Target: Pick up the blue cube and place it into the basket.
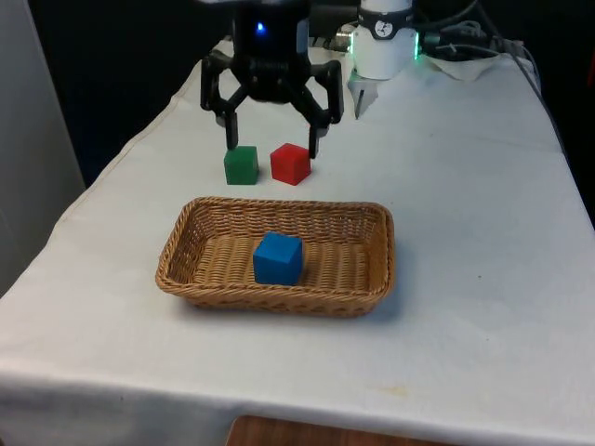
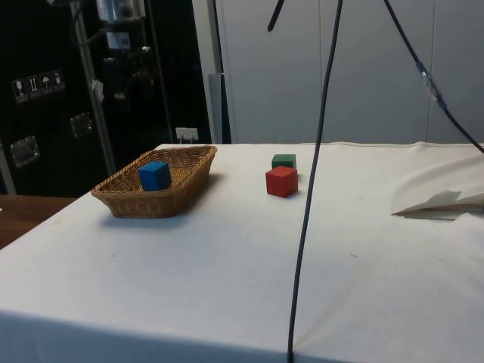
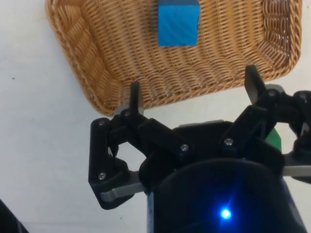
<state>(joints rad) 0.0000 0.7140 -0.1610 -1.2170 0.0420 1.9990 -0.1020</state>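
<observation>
The blue cube [image 1: 278, 258] [image 2: 154, 175] [image 3: 179, 23] rests on the floor of the woven wicker basket [image 1: 279, 302] [image 2: 136, 208] [image 3: 82, 58], roughly in its middle. My gripper [image 1: 273, 139] [image 3: 193, 86] hangs open and empty high above the basket. Nothing is between its fingers, and it is clear of the blue cube.
A green cube [image 1: 241, 165] [image 2: 284, 160] and a red cube [image 1: 290, 163] [image 2: 281, 181] sit side by side behind the basket. A dark cable [image 2: 310, 189] hangs across the side view. The cloth is rumpled [image 2: 442, 200] towards the robot's end.
</observation>
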